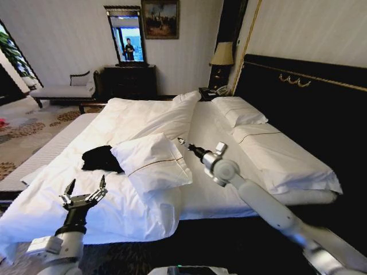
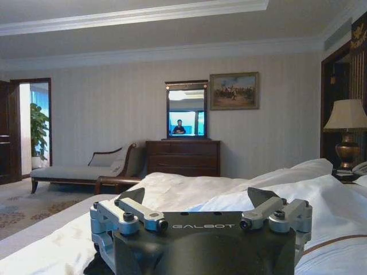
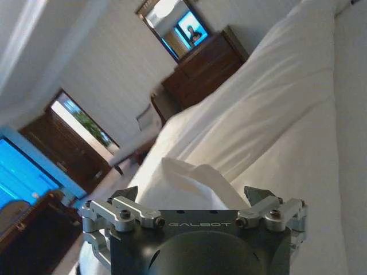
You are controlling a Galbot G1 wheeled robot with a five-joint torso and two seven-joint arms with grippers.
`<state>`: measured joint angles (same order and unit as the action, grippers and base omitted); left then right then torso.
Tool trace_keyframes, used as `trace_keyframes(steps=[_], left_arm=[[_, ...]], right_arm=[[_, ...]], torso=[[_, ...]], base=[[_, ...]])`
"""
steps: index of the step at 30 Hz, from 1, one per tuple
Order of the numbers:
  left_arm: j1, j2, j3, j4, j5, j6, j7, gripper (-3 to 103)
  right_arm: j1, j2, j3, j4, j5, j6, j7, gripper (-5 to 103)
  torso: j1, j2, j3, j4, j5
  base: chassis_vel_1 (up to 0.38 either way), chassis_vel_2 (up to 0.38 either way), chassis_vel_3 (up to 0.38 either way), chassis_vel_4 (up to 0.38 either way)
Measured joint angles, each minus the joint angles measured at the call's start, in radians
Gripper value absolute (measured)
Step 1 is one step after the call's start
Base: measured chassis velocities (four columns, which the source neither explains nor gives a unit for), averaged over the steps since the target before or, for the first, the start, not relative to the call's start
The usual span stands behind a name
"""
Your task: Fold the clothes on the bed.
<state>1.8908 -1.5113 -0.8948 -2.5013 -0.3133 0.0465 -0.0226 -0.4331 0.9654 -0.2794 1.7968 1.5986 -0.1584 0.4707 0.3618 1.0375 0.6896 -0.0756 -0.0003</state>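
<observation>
Hovering above the near part of the large double bed (image 1: 229, 200) with white sheets and a dark wooden headboard, my left gripper (image 1: 86, 191) has its two fingers spread wide apart, with nothing between them. It is over the rumpled white duvet (image 1: 114, 212), near the bed's left edge. The black soft-fabric T-shirt (image 1: 101, 158) lies crumpled on the duvet, a little beyond my left gripper and apart from it, and it is touching the left side of a square white pillow (image 1: 152, 162) with a thin gold line. My right gripper (image 1: 182, 141) reaches over the middle of the bed, just beyond the far corner of that pillow; in the right wrist view its fingers (image 3: 129, 195) also stand open, empty, above the white sheet. Two more white pillows (image 1: 275, 154) lie against the headboard on my right.
</observation>
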Motion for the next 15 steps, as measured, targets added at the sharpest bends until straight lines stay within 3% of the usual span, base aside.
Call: trace_keyframes(steps=[15], left_arm=[[-0.010,-0.002,-0.005,0.001,-0.002,0.002,-0.004,100]], right_arm=[[0.171,0.157,-0.145,-0.158,0.017,-0.011,0.023,100]], torso=[[0.000,0.000,0.000,0.0000,0.0000]], base=[[0.000,0.000,0.000,0.000]])
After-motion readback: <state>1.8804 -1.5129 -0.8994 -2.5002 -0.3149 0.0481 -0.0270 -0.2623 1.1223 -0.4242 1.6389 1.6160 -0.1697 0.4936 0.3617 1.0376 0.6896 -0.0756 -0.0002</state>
